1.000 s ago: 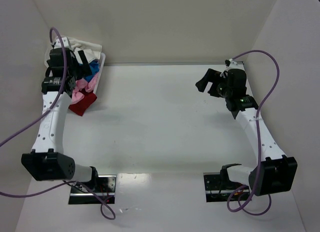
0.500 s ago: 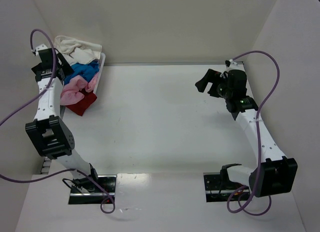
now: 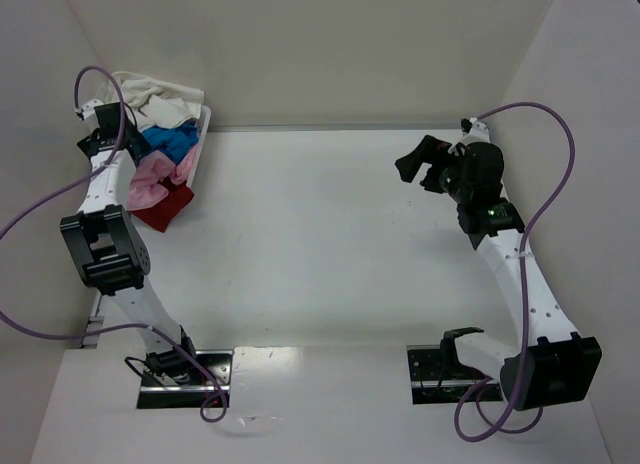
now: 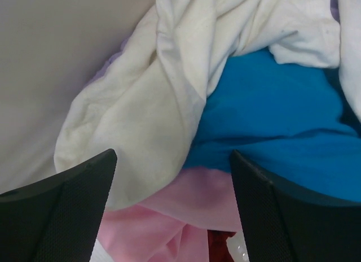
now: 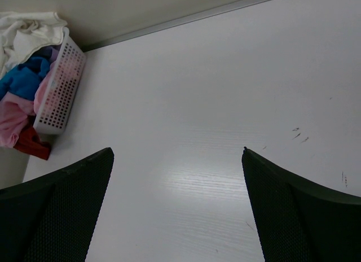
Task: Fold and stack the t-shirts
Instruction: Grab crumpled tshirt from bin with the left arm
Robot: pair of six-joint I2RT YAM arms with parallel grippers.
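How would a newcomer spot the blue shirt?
At the far left corner of the table, a white basket overflows with clothes. The blue shirt sits between the cream shirt behind and the pink shirt in front, the only bright blue there.

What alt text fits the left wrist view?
The left gripper, jaws spread and empty, hangs close over a heap of t-shirts: cream-white shirt upper left, bright blue shirt right, pale pink shirt below, a sliver of red shirt at the bottom edge.
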